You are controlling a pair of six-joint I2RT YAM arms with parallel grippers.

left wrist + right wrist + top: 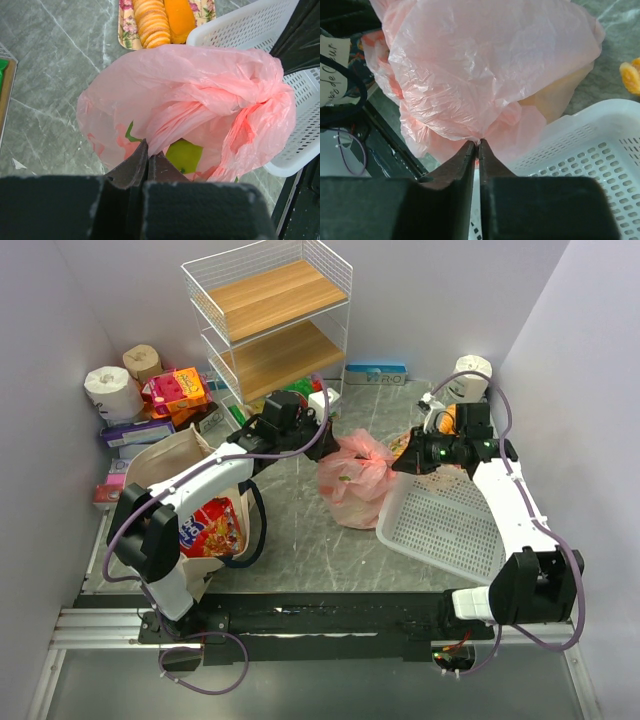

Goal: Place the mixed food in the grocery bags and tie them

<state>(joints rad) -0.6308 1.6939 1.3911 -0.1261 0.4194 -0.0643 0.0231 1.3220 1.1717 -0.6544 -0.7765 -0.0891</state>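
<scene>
The pink plastic grocery bag (352, 478) sits mid-table, bulging, with a green apple (186, 156) showing through its film. Its top is gathered into a twisted bunch (260, 107). My left gripper (148, 151) comes at the bag (190, 95) from the left (325, 436) and is shut on a pinch of pink film. From the right, my right gripper (402, 462) is shut on another fold of the bag (485, 65), the film caught at its fingertips (479, 142). The beige canvas tote (175, 480) stands at the left with a red snack packet (213, 527) in it.
A white perforated basket (445, 525) lies tilted against the bag's right side. A floral tray of biscuits (150, 22) lies behind the bag. A wire shelf with wooden boards (270, 310) stands at the back. Toilet-paper rolls (110, 390) and boxes crowd the back left corner.
</scene>
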